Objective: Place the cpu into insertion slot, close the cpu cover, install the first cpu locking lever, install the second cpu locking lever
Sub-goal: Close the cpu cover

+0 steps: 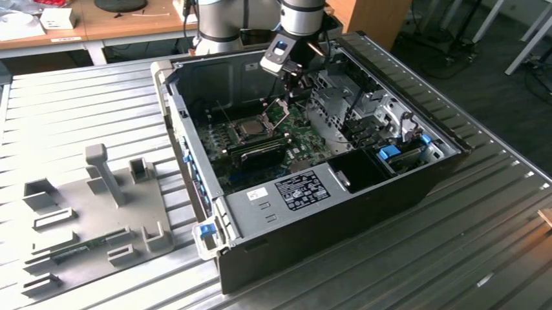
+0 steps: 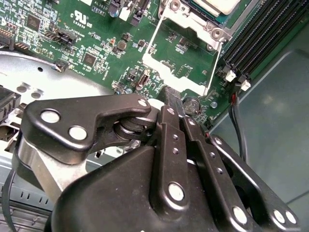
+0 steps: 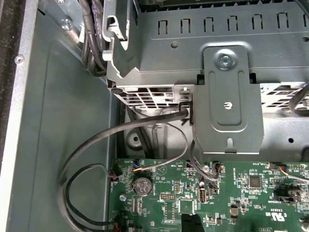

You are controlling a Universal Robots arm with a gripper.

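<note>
Tool [image 2: 173,96], closed, meets the free edge of the raised cpu cover [image 1: 278,110], seemingly touching; cpu [image 1: 253,128] lies in insertion slot [image 1: 234,137].

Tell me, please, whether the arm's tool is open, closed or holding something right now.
Tool: closed, its tip at the edge of the raised thin shiny square metal cpu cover; a grip on it cannot be told.

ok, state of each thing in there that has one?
cpu: seated in the insertion slot.
cpu cover: raised open, not closed over the chip.
pincer: down inside, at the cpu cover's free edge.
computer case: on its side, panel off.
</note>
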